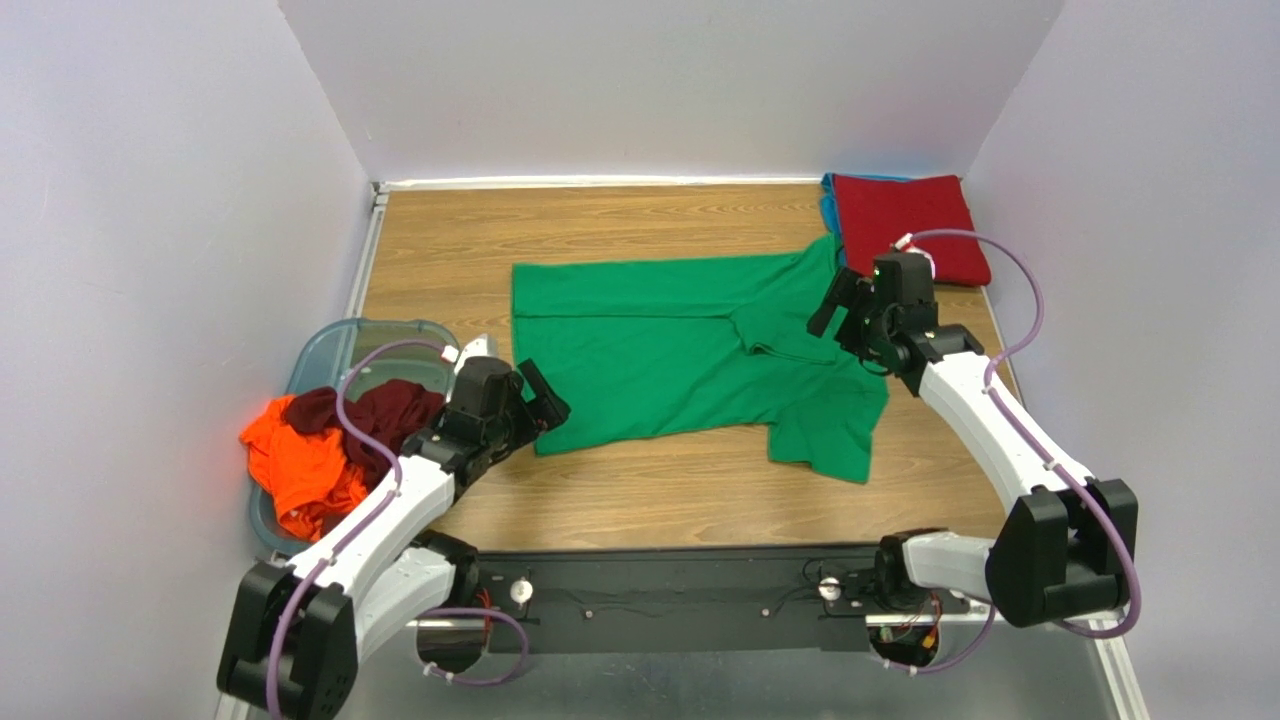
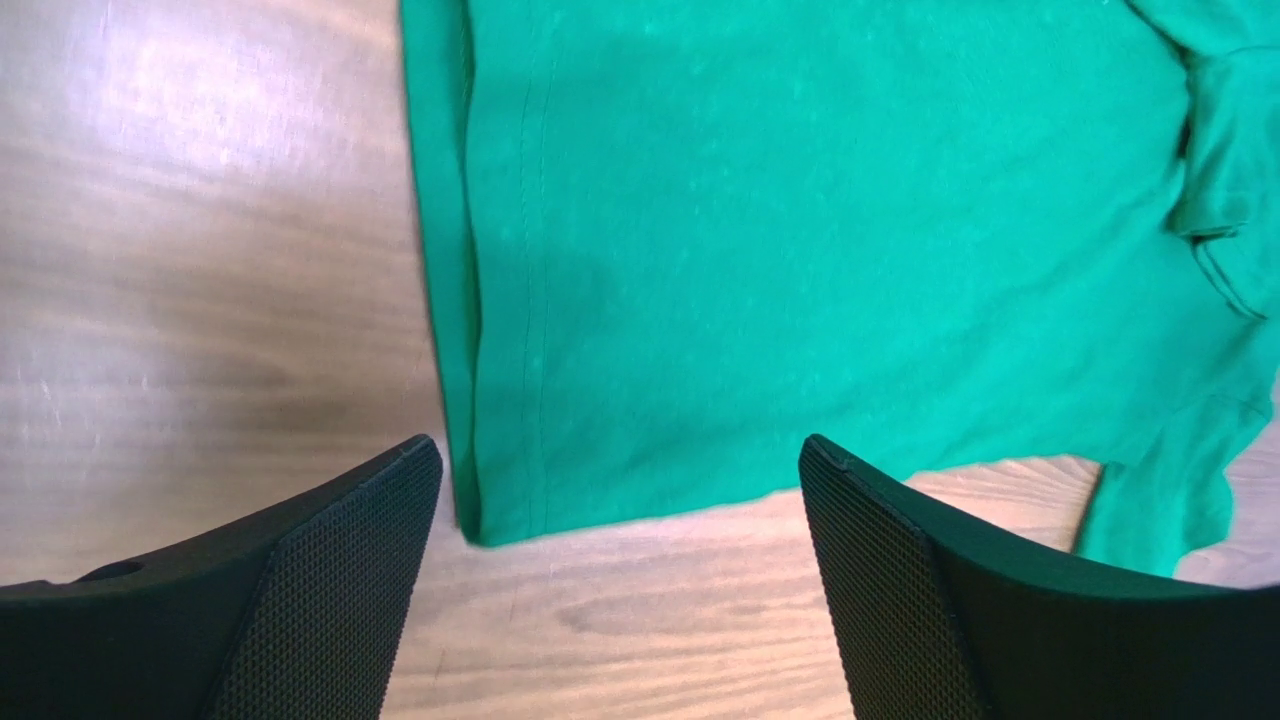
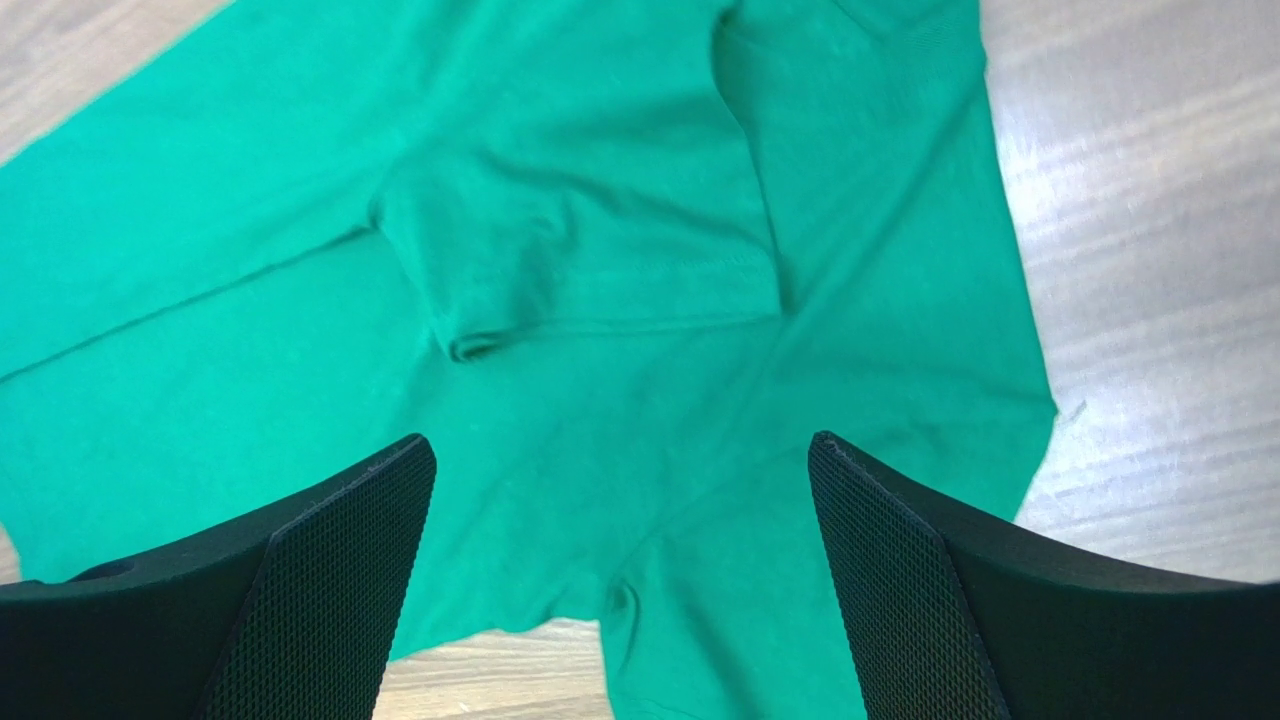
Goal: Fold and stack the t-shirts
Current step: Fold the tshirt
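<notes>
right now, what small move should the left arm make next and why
Probably lower the left gripper onto the near hem corner of the green t-shirt and pinch it: its jaws stand open just above that corner, and the shirt's far side is already folded in, the near side not yet.

1. No lettering, brand, number or sign can be read in any of the three views.
2. The green t-shirt [image 1: 676, 353] shows plain cloth only, with no legible print or label.
</notes>
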Robot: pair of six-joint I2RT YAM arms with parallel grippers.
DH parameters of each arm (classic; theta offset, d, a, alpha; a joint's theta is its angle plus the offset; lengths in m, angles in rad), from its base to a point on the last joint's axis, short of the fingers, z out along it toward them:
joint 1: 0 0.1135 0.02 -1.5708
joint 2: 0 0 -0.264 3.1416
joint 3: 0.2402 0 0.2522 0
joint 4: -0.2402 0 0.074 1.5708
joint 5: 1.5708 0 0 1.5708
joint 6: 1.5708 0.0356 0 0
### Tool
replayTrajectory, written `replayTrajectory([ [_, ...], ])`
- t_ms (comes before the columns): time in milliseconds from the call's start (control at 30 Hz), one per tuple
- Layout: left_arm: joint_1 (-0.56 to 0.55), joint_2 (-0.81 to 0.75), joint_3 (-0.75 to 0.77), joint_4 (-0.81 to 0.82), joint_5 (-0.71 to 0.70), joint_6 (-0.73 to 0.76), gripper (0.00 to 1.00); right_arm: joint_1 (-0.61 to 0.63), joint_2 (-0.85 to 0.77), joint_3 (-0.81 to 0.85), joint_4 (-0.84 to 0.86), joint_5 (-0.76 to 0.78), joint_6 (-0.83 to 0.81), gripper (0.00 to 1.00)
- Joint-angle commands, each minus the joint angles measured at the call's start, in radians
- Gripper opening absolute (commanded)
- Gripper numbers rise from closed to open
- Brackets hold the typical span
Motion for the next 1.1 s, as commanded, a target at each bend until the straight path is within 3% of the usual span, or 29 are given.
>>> replayTrajectory([
  [0,-0.011,-0.072,-0.040,-0.042,0.017,-0.084,0.94,-0.007,-0.030,-0.038,-0.012,0.033,0.038,1.00],
  [133,-0.011,-0.059,-0.068,-0.048,0.013,-0.118,0.88,-0.007,-0.041,-0.052,-0.012,0.028,0.041,1.00],
  [200,-0.011,-0.039,-0.070,-0.051,0.025,-0.115,0.78,-0.007,-0.041,-0.054,-0.012,0.026,0.039,1.00],
  [300,-0.017,-0.031,-0.065,-0.065,0.025,-0.117,0.73,-0.008,-0.041,-0.060,-0.012,0.036,0.030,1.00],
  [500,-0.034,-0.014,-0.067,-0.114,0.025,-0.161,0.72,-0.007,-0.038,-0.072,-0.012,0.052,0.023,1.00],
  [600,-0.040,0.013,-0.056,-0.122,0.025,-0.164,0.64,-0.007,-0.033,-0.074,-0.012,0.063,0.021,1.00],
  [667,-0.043,0.030,-0.045,-0.122,0.019,-0.161,0.53,-0.007,-0.029,-0.074,-0.012,0.065,0.015,1.00],
  [867,-0.047,0.114,-0.002,-0.131,-0.042,-0.149,0.44,-0.007,-0.027,-0.080,-0.012,0.062,0.007,1.00],
  [1000,-0.047,0.151,0.016,-0.139,-0.050,-0.146,0.21,-0.007,-0.033,-0.089,-0.012,0.046,0.006,1.00],
  [1033,-0.047,0.147,0.016,-0.139,-0.056,-0.149,0.00,-0.007,-0.036,-0.092,-0.012,0.043,0.001,1.00],
  [1067,-0.047,0.147,0.015,-0.139,-0.056,-0.149,0.00,-0.007,-0.037,-0.092,-0.012,0.039,0.001,1.00],
])
